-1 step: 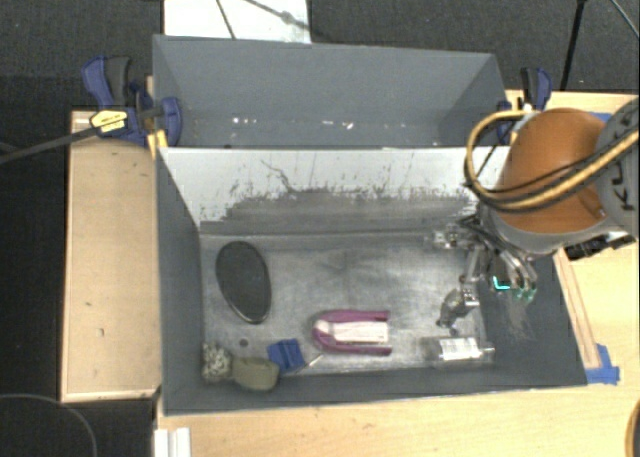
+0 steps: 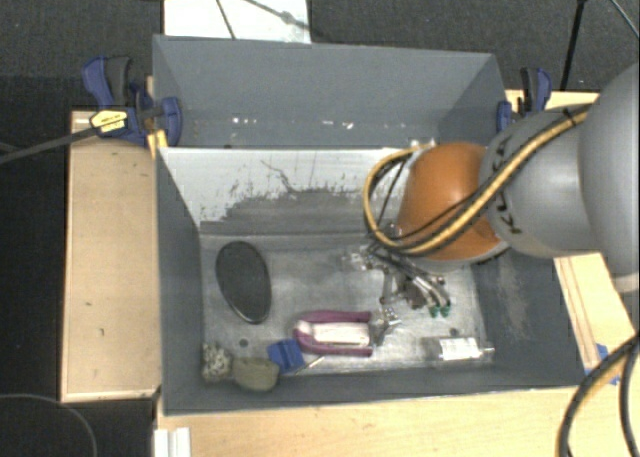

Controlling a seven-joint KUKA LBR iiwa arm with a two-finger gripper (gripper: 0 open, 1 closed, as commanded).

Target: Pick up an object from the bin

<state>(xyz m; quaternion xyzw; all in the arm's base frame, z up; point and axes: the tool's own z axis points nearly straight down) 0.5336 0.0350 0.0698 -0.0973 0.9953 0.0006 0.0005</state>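
My gripper (image 2: 385, 317) hangs low over the bin floor, right of the middle, its fingertips just to the right of a purple and white hand tool (image 2: 333, 333) with a blue end that lies flat near the front wall. Whether the fingertips touch the tool I cannot make out. A small white flat piece (image 2: 460, 349) lies to the right of the gripper near the front wall.
A dark oval stone-like disc (image 2: 244, 281) lies at the left of the bin floor. In the front left corner sit a speckled lump (image 2: 214, 361) and an olive pebble (image 2: 256, 374). The arm's orange cover and cables hang above the bin's right half.
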